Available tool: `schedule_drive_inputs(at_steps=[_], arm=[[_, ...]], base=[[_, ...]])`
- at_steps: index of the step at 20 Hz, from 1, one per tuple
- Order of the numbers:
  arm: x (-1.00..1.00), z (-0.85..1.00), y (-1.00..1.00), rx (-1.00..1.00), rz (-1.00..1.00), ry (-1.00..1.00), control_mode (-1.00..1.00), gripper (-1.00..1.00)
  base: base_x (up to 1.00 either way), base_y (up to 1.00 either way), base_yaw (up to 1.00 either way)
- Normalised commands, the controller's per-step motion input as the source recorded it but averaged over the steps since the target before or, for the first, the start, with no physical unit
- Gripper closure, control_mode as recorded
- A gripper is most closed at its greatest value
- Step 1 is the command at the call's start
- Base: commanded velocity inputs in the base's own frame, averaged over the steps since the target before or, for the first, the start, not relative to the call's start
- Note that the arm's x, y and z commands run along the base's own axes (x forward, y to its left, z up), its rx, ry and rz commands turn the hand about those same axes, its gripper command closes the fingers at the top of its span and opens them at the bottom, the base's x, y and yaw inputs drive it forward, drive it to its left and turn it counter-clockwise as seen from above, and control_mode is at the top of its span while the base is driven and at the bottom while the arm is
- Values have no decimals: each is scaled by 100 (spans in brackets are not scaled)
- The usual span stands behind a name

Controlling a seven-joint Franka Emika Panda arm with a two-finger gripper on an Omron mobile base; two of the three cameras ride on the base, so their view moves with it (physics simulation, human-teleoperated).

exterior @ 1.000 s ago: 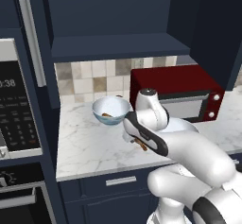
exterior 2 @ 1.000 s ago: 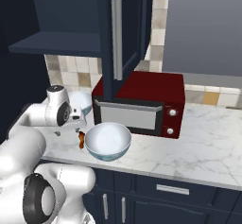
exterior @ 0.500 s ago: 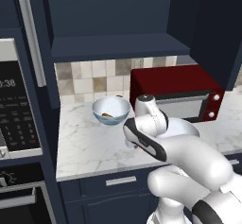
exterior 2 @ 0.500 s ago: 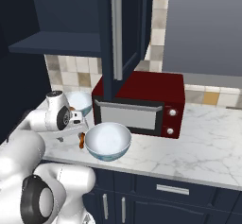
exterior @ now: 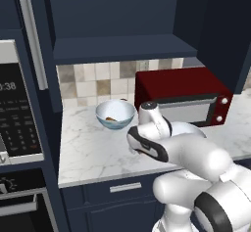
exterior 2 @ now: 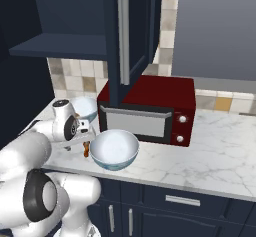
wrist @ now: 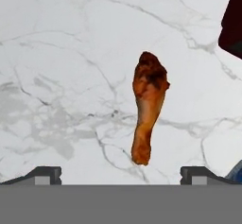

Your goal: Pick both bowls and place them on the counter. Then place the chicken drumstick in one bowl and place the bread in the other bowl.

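Observation:
The chicken drumstick (wrist: 149,106) lies flat on the white marble counter (wrist: 56,53), thick end away from the hand, thin bone end toward it. My gripper (wrist: 121,175) hovers right above it, open, with its fingertips (wrist: 45,173) wide on either side and nothing between them. From the right base view the gripper (exterior 2: 83,141) hangs just over the drumstick (exterior 2: 86,152), beside the near bowl (exterior 2: 114,149), which holds nothing. The far bowl (exterior: 115,113) stands by the backsplash with a golden-brown piece in it that looks like the bread (exterior: 112,119).
A dark red microwave (exterior: 182,93) stands on the counter right of the bowls, its door shut. A navy shelf (exterior: 122,47) hangs above, and an open cabinet door (exterior 2: 122,36) juts out over the microwave. A tall oven unit (exterior: 14,108) walls off the left.
The hand has tipped downward and sunk closer to the counter over the drumstick. Its jaws have stayed wide. Both bowls and the drumstick have kept their places.

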Motion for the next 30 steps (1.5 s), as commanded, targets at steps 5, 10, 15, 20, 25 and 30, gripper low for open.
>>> schedule_drive_inputs(at_steps=[5,10,15,20,25,30], arm=[[35,-13,0,-3,0,5,-100,-100],[21,-14,0,-3,0,8,-100,-100],[-12,-7,0,-3,0,5,-100,-100],[-23,-8,0,-4,1,1,-100,-100],[-4,-29,-11,-4,0,7,-100,-100],[4,-17,-5,0,1,3,-100,-100]], base=[[0,0,0],[0,0,0],[0,0,0],[0,0,0],[0,0,0],[0,0,0]])
